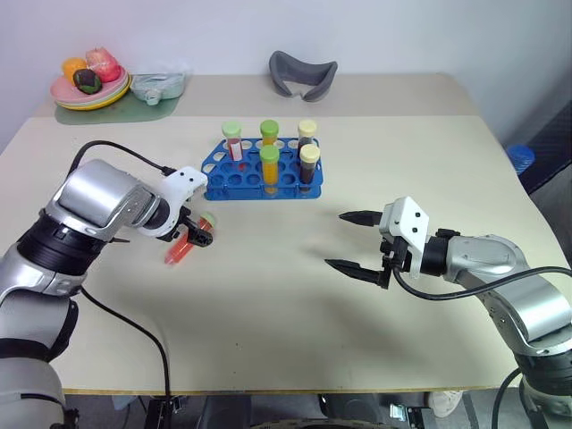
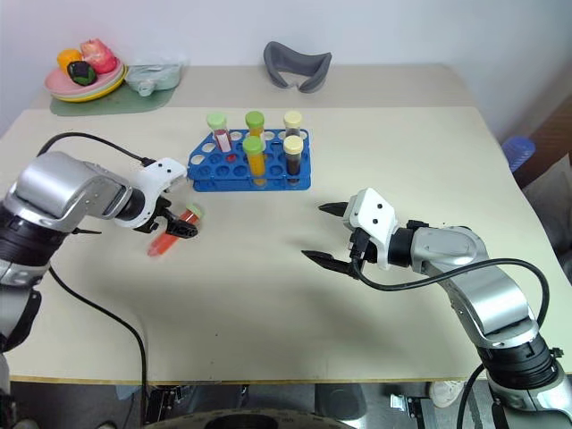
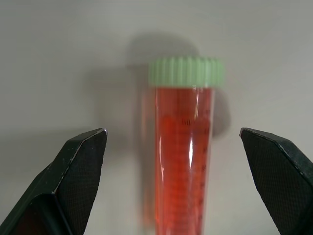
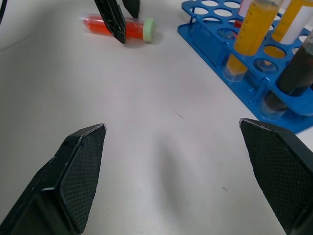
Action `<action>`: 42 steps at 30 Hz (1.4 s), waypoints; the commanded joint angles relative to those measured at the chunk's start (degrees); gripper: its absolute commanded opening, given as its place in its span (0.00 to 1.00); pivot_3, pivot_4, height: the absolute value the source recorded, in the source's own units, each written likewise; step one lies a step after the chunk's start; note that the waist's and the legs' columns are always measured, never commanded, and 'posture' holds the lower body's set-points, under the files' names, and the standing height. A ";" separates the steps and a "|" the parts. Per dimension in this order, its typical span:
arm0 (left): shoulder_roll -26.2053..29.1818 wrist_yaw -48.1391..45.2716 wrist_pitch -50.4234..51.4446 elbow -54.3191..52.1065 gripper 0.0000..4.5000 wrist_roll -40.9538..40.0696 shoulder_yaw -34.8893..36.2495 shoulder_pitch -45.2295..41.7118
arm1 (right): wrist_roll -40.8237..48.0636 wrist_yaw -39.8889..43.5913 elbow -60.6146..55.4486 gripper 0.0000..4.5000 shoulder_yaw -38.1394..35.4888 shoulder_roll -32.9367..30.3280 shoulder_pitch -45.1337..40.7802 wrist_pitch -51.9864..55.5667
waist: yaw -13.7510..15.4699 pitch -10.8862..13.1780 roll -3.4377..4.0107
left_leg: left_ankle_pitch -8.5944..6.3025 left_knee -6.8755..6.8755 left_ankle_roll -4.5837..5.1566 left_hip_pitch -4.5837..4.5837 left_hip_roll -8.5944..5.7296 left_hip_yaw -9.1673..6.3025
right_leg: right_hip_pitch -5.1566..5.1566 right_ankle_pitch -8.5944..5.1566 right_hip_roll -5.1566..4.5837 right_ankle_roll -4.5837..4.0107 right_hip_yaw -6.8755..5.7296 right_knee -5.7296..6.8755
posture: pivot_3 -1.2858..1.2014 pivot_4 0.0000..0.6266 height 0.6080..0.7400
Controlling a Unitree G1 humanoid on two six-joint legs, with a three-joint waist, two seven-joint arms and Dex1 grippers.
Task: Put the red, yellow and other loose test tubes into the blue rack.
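Plates of toy food sit at the far left corner, clear of the work area, with a clear pouch beside them on a green mat.

Left gripper comes next, pitched steeply down over the red tube. We read its jaws as wide apart, one on each side of the tube and touching neither; the left wrist view shows bare table between each fingertip and the tube wall. That straddle puts the tube on the centre line, so we judge this to be the moment before the pinch. The red tube lies flat on the table, green cap toward the rack, just near and left of it.

Rack stands upright at centre, far from us, long side facing us. It holds five tubes, all upright: one red with a white label, two orange, two dark. Several wells remain free, so we expect room for the red tube.

Grey curved object lies beyond the rack at the far edge.

Right gripper hangs over bare table at the right, nearly level, aimed toward the rack, jaws wide and empty. We take this as a standby pose.

Writing: graduation marks run along the red tube, with small lettering that looks like "ml"; we can read nothing else.
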 commanded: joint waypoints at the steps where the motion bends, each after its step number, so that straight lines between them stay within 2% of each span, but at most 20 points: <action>1: -0.56 -1.95 -2.25 4.19 0.99 3.89 -3.32 -2.92 | -0.02 -0.76 -2.81 1.00 -0.49 0.82 1.00 -1.12 | 0.01 0.00 0.00 | 0.00 0.00 0.00 -0.01 0.00 0.00 | 0.00 0.00 0.00 0.00 0.00 0.00 | 0.52 0.24 1.00; 6: -0.67 -6.02 -3.40 5.45 0.99 6.08 -7.05 -4.05 | -0.09 -1.41 -3.42 1.00 -0.47 1.32 1.52 -1.01 | -0.02 -0.01 0.01 | 0.00 0.01 0.00 0.00 0.00 0.01 | 0.00 0.00 0.00 0.00 0.01 0.03 | 0.52 0.24 1.00; 7: -0.73 -6.55 -2.80 5.15 0.94 6.01 -7.12 -3.95 | -0.10 -1.52 -3.51 1.00 -0.51 1.39 1.61 -1.01 | -0.01 -0.01 0.01 | 0.00 0.02 0.00 0.00 0.00 0.01 | 0.00 0.00 0.00 0.00 0.01 0.04 | 0.52 0.24 1.00; 9: -0.78 -7.28 -1.88 4.64 0.80 6.12 -6.98 -3.51 | -0.16 -1.74 -3.68 1.00 -0.46 1.53 1.80 -1.02 | -0.01 -0.01 0.01 | 0.00 0.02 0.00 0.00 0.00 0.01 | 0.00 0.00 -0.01 0.00 0.01 0.03 | 0.52 0.24 1.00; 14: -0.46 -7.78 -0.74 4.38 0.26 6.96 -6.43 -2.81 | -0.22 -1.95 -3.72 1.00 -0.18 1.90 1.68 -1.01 | -0.01 -0.01 0.01 | 0.00 0.03 0.00 0.00 0.00 0.01 | 0.01 0.00 -0.01 0.01 0.01 0.03 | 0.52 0.24 1.00; 15: -0.10 -7.89 -0.71 4.10 0.18 7.33 -6.78 -2.75 | -0.22 -1.90 -3.69 1.00 -0.12 1.93 1.62 -1.04 | -0.02 -0.01 0.01 | 0.00 0.03 0.00 0.00 0.00 0.01 | 0.01 0.00 -0.01 0.01 0.01 0.04 | 0.52 0.24 1.00; 25: 1.13 -6.58 1.15 1.14 0.18 7.52 -2.04 0.34 | -0.53 -0.98 -2.57 1.00 0.75 2.32 0.13 -1.35 | -0.13 -0.01 0.02 | 0.00 0.03 0.00 0.01 0.00 0.01 | 0.00 0.00 -0.01 0.01 0.02 0.05 | 0.52 0.24 1.00; 28: 1.70 -4.17 -2.91 -0.49 0.18 8.96 3.60 2.00 | -0.51 -0.89 -2.71 1.00 0.64 2.31 -0.11 -1.21 | -0.17 -0.01 0.02 | 0.00 0.02 0.00 0.02 0.00 0.01 | 0.00 0.00 -0.01 0.01 0.03 0.06 | 0.52 0.24 1.00; 29: 0.94 -2.45 -5.79 -1.01 0.18 9.01 9.09 2.16 | -0.37 -0.96 -2.95 1.00 0.24 2.15 0.06 -1.08 | -0.09 -0.01 0.02 | 0.00 0.02 0.00 0.02 0.01 0.01 | -0.01 0.00 -0.01 0.01 0.02 0.07 | 0.52 0.24 1.00; 32: -3.29 1.20 -15.09 -4.66 0.18 5.89 26.93 2.96 | 0.12 -1.30 -3.84 1.00 -0.93 1.76 1.04 -0.69 | 0.16 0.05 -0.10 | 0.01 0.07 -0.01 -0.04 0.02 -0.01 | -0.06 0.00 -0.01 0.00 -0.01 0.12 | 0.52 0.24 1.00; 35: -8.76 5.93 -20.88 -9.46 0.18 4.21 38.19 4.15 | 0.81 -3.33 -4.42 1.00 -1.70 2.98 1.16 0.42 | 0.41 0.04 -0.11 | 0.03 0.11 -0.05 -0.11 -0.01 0.01 | -0.03 0.00 -0.11 0.01 -0.03 0.02 | 0.52 0.24 1.00; 37: -12.76 8.99 -27.16 -12.77 0.18 4.80 41.53 6.54 | 1.20 -5.91 -4.24 1.00 -1.55 4.98 -0.17 1.59 | 0.36 0.03 -0.08 | 0.07 0.09 -0.13 -0.09 -0.01 0.03 | -0.01 0.00 -0.12 0.02 -0.03 -0.04 | 0.52 0.24 1.00; 40: -18.74 14.99 -41.38 -16.94 0.18 10.69 39.98 12.48 | 1.77 -8.75 -4.62 1.00 -0.95 7.99 -1.81 3.10 | 0.03 -0.09 0.11 | 0.12 0.07 -0.23 0.00 0.00 0.09 | 0.01 0.00 -0.12 0.02 0.03 0.00 | 0.52 0.24 1.00; 42: -24.92 18.97 -48.66 -17.88 0.18 12.43 39.42 16.05 | 1.49 -9.57 -4.86 1.00 -0.34 9.00 -2.24 3.75 | 0.16 -0.09 0.10 | 0.12 0.09 -0.22 0.02 0.01 0.08 | 0.00 0.00 -0.09 0.02 0.03 0.10 | 0.52 0.24 1.00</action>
